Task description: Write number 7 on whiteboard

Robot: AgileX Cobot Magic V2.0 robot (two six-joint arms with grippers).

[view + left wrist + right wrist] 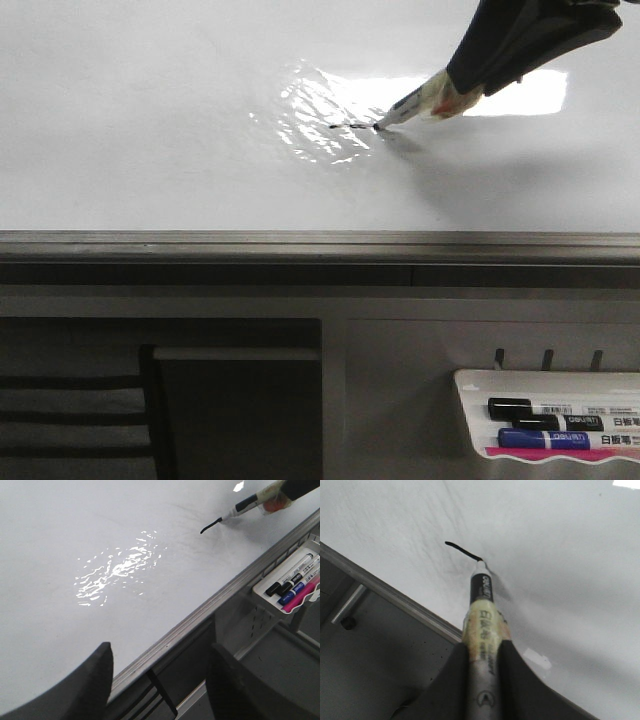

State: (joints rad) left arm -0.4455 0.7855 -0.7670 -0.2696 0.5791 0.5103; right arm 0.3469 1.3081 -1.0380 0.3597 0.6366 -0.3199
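My right pincer (pixel 481 665) is gripping a slim round marker (pixel 481 607) between its two dark, smooth fingers (pixel 517 680), closed tight on the barrel. The barrel is wearing a yellowish printed label, with a black collar and white nose at the writing end. The tip is touching the whiteboard (pixel 150 120), a broad glossy white sheet with a crinkled, glinting patch of film just beside the tip and a bright rectangular glare behind it. A short, thin black stroke (pixel 350 126) is lying on the board, running from the tip; only this top bar of the number is showing. A ribbed grey metal rail (pixel 300 245) is edging the board's near side. My left pincer (pixel 160 680) is hovering apart from the board's edge, its blunt dark fingers spread wide and holding nothing. A white plastic tray (pixel 470 385) is hanging below the rail, holding what are probably four capped markers, two black, one blue and one pink.
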